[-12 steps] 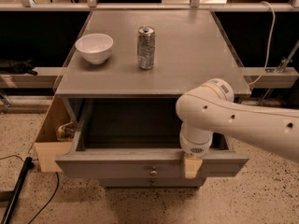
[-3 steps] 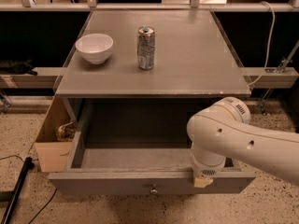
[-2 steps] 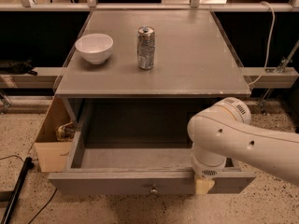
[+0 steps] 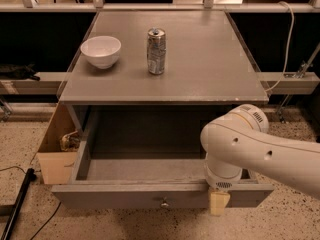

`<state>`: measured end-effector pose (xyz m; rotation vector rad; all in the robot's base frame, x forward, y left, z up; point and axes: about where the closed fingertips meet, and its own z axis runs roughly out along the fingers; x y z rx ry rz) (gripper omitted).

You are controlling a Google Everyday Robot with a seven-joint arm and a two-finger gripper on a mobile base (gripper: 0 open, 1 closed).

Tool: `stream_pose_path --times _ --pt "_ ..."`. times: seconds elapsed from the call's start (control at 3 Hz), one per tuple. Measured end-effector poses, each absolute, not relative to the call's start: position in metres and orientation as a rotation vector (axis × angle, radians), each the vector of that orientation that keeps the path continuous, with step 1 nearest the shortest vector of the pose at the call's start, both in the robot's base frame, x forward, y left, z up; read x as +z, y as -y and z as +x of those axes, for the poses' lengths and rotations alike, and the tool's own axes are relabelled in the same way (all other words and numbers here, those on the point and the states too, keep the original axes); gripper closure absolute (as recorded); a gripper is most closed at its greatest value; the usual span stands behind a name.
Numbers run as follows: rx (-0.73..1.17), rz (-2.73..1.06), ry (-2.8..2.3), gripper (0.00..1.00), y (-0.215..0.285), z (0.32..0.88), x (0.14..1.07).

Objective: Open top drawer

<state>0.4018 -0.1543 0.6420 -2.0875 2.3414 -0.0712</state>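
Moved since four seconds back: top drawer (image 4: pixel 110 197), whose front now stands further out from the bench (image 4: pixel 215 74), with the claw (image 4: pixel 219 204) and arm (image 4: pixel 260 151) carried forward along with it. Against the last second we note almost no change.

Item, top drawer: grey, pulled well out from under the bench top, its deep box open to view and its flat front nearest the camera. One small round metal knob (image 4: pixel 163 203) sits at the middle of the front.

Item, claw: pale tan, pointing down at the drawer's front edge, just right of the knob. It appears to touch the top lip of the front, though the white wrist above hides the contact. Whether it is spread or pressed together we cannot tell.

Item, arm: white, rounded, entering from the right edge and bending down over the drawer's right front corner.

Item, bowl (image 4: pixel 101 51): white, upright, on the left of the bench top.

Item, can (image 4: pixel 156 51): silver, upright, just right of the bowl, not touching it.

Item, cardboard box (image 4: pixel 52 164): brown, open, on the speckled floor (image 4: pixel 290 224) beside the drawer's left wall.
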Motion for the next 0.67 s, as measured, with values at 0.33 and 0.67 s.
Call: stream_pose_path --times 0.33,0.67 --pt "-0.073 -2.086 -2.347 0.54 0.156 0.397 0.641" --pt "-0.082 -2.076 -2.373 0.77 0.165 0.377 0.639"
